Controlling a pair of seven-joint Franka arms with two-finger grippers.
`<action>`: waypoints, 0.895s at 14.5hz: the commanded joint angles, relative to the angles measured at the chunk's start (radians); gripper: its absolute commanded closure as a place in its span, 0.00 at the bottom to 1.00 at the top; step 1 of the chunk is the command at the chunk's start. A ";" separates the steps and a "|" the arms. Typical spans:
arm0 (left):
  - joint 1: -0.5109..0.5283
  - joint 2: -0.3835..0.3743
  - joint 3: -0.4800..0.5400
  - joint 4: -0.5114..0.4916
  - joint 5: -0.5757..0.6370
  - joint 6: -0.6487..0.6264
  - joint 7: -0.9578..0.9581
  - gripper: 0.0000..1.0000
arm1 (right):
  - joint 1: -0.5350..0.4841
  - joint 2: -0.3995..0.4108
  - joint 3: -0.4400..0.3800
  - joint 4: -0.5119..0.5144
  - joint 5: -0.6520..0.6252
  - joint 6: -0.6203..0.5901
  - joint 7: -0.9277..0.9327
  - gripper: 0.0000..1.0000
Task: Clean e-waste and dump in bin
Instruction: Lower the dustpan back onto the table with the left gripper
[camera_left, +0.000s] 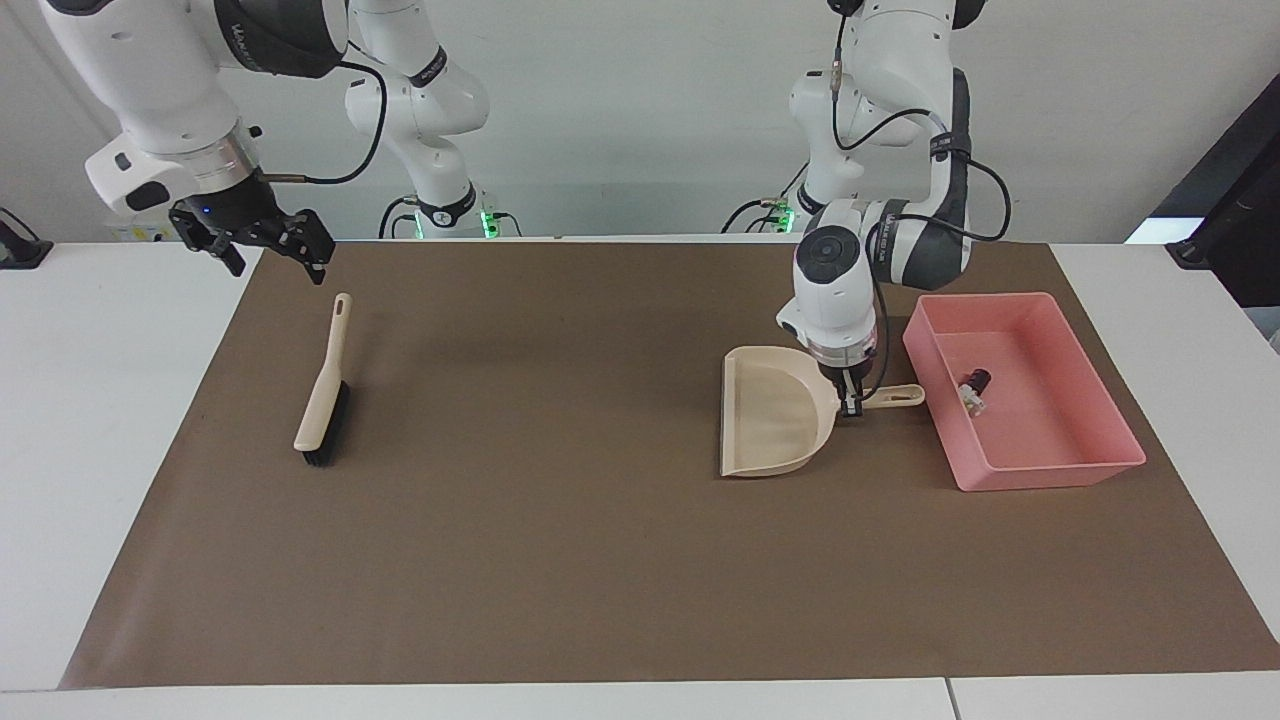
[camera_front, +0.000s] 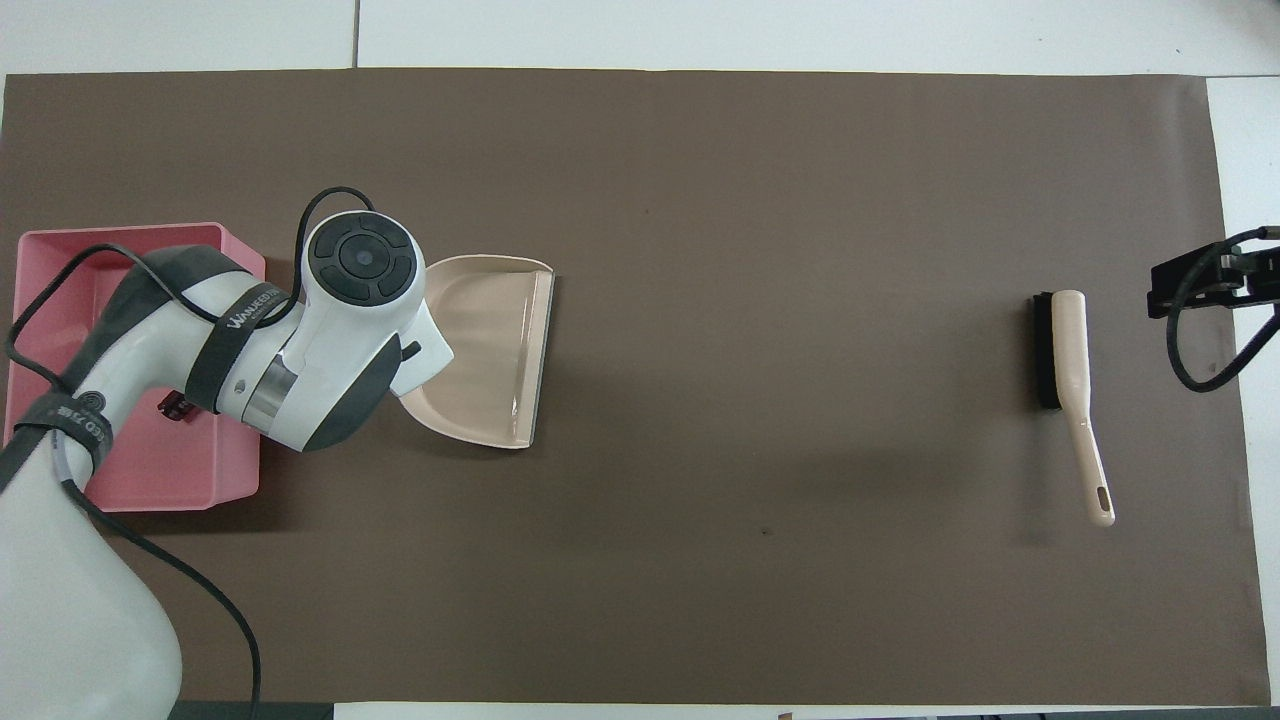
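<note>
Pink plastic bin (camera_left: 1040, 470), toward the left arm's end of the table (camera_left: 600, 560), contains both e-waste pieces (camera_left: 970, 392). Left hand (camera_left: 851, 405) pinches the beige dustpan (camera_left: 775, 420) handle just beside it; dumping looks done, releasing comes next. Right hand (camera_left: 265, 245), spread, waits above the brush (camera_left: 322, 400).

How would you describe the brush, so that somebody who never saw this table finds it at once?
Start from the brown mat covering the table and go to the right arm's end, below the raised right gripper. The brush lies flat there, alone. Its long beige handle and black bristles set it apart from the scoop-shaped dustpan beside the pink tray.
</note>
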 joint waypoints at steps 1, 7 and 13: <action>-0.019 0.006 0.016 0.004 -0.012 0.015 -0.017 1.00 | -0.036 -0.014 0.033 -0.011 -0.002 -0.009 0.001 0.00; -0.029 0.009 0.016 0.005 -0.012 0.021 -0.032 0.20 | -0.062 -0.015 0.064 -0.014 -0.001 -0.021 0.003 0.00; -0.015 -0.024 0.020 0.094 -0.014 -0.121 -0.026 0.00 | -0.056 -0.006 0.065 0.019 0.032 -0.055 0.003 0.00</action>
